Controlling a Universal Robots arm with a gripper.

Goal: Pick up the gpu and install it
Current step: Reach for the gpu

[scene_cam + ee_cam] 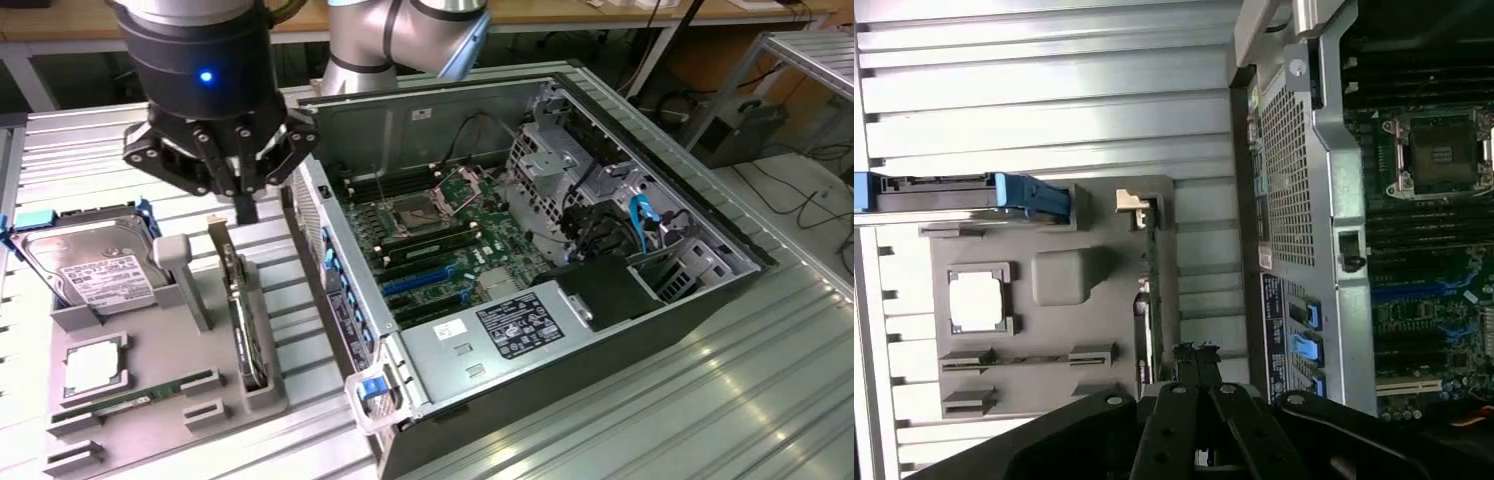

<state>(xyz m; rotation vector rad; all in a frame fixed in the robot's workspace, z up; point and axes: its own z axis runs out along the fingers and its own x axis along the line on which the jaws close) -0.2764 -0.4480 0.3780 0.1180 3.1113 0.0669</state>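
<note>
Right, exterior view first: the black multi-link pincer (pixel 247 212) on the grey robot arm (pixel 200 50) has its fingers pressed tight together, fully closed, with nothing held. It hangs just above the bracket end of the gpu (pixel 243 330), a thin dark card with a silver metal bracket. The card stands on edge in a slot of the grey moulded plastic holder tray (pixel 274 400); can't tell if the tip touches it. The tray sits on the ridged silver metal worktop (pixel 694 400) toward the exterior view's left. It also holds a boxy silver hard drive with white label and blue handle (pixel 100 270), a square silver processor chip (pixel 91 365) and a narrow green memory stick (pixel 134 395). Just beside the tray, toward the exterior view's right, an open black-and-silver computer case (pixel 400 120) lies on its side, its green motherboard (pixel 441 250) exposed. Wrist view: the closed pincer (pixel 1194 352) shows with fingertips meeting, empty, over the tray (pixel 1054 330). The gpu (pixel 1144 290) is seen edge-on as a thin dark line in its slot, close by the fingertips but slightly off to one side of them. The hard drive (pixel 1004 190), processor chip (pixel 979 300) and memory stick (pixel 1024 357) sit in their own recesses. The case (pixel 1294 200) lies next to the tray with its perforated panel nearest, motherboard (pixel 1424 250) inside, worktop (pixel 1054 100) around.
</note>
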